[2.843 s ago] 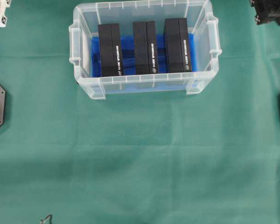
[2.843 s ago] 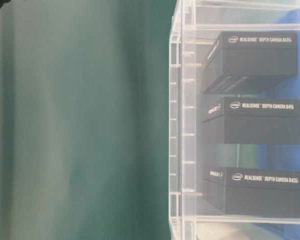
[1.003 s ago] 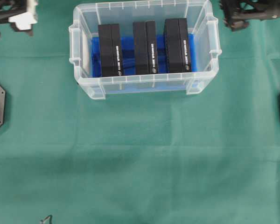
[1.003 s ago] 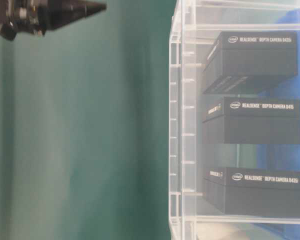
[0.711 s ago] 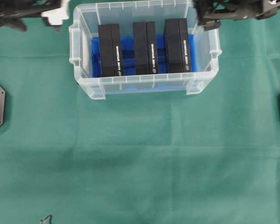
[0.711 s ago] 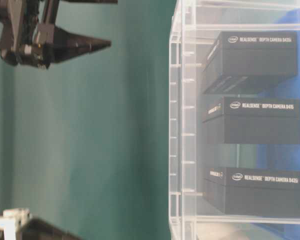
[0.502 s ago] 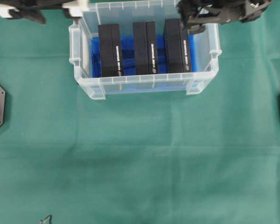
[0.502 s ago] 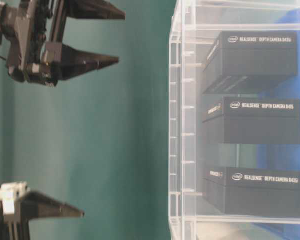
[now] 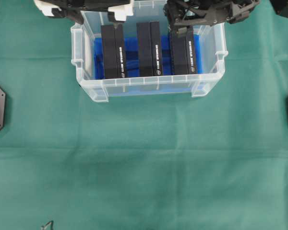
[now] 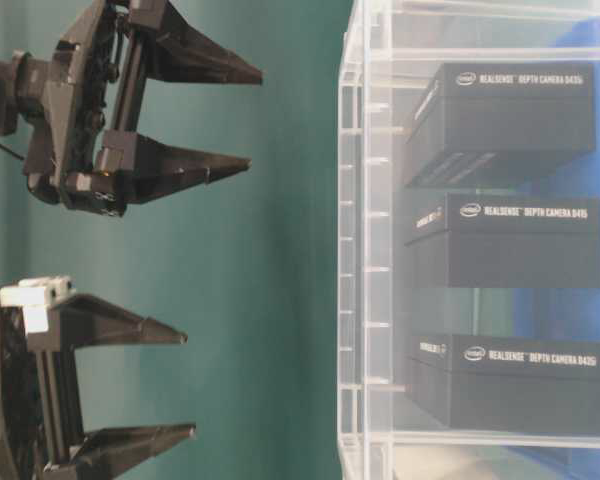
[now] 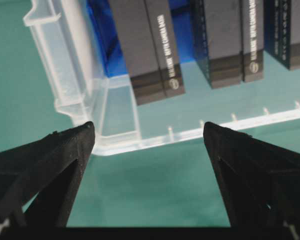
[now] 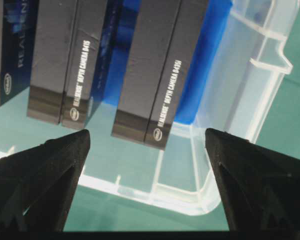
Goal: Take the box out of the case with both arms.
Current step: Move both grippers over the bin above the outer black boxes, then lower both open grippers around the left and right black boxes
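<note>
You have the rectangular clear translucent plastic case (image 9: 149, 91) sitting near the far edge of the green cloth-covered table (image 9: 144, 163), about midway between its left and right sides. Its walls are thin, ribbed along the rim, with moulded handles at both short ends, and a glossy blue sheet (image 9: 132, 52) lines its bottom.

Three matte black rectangular cardboard boxes stand in a row inside, each with fine white lettering along one long face. The left box (image 9: 114, 51) lies nearest the case's left end, the middle box (image 9: 149, 49) is at its centre, and the right box (image 9: 183, 50) is nearest the right end. Strips of blue show between them, so they stand apart.

Your left gripper (image 10: 185, 382), a black lattice-framed pair of pointed fingers with a white block on one side, hangs over the far left corner of the case with its jaws spread wide and nothing between them. In its wrist view the two dark, rough-surfaced fingertips (image 11: 82, 137) frame the case's rim and the end of the left box.

Your right gripper (image 10: 252, 116), all black and of the same tapered shape, hangs over the far right corner, jaws likewise wide apart and empty. In the table-level view both grippers sit clear of the case's rim.
</note>
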You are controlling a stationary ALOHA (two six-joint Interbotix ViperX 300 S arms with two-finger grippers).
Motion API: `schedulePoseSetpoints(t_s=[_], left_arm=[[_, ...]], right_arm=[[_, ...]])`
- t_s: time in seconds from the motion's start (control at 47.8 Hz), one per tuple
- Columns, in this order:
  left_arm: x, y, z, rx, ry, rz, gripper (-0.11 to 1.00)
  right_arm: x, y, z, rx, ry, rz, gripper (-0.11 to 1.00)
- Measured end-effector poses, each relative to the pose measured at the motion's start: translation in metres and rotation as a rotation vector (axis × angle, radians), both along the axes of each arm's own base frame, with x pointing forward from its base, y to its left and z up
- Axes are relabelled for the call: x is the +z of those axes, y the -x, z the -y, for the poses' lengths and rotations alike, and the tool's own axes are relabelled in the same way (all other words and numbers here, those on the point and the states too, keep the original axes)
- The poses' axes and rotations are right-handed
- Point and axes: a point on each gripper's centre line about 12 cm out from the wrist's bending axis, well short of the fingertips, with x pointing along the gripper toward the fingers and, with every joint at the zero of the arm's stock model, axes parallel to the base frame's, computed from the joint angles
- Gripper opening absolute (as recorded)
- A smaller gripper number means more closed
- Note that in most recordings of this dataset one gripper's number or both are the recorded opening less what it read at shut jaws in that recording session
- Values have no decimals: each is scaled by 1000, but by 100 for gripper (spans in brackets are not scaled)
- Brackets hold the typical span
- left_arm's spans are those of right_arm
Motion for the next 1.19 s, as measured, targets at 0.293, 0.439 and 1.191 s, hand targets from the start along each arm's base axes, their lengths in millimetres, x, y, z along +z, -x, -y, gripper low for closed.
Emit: schedulePoseSetpoints(t_s=[0.293, 0.439, 1.191], left_arm=[[-9, -16, 1, -17, 3, -12, 85], [-11, -19, 1, -14, 5, -16, 85], [-13, -17, 1, 35, 16, -32, 86]], right_arm=[[-5, -6, 2, 25, 3, -5, 94], [-5, -6, 1, 25, 6, -2, 94], [-7, -8, 3, 20, 14, -6, 94]])
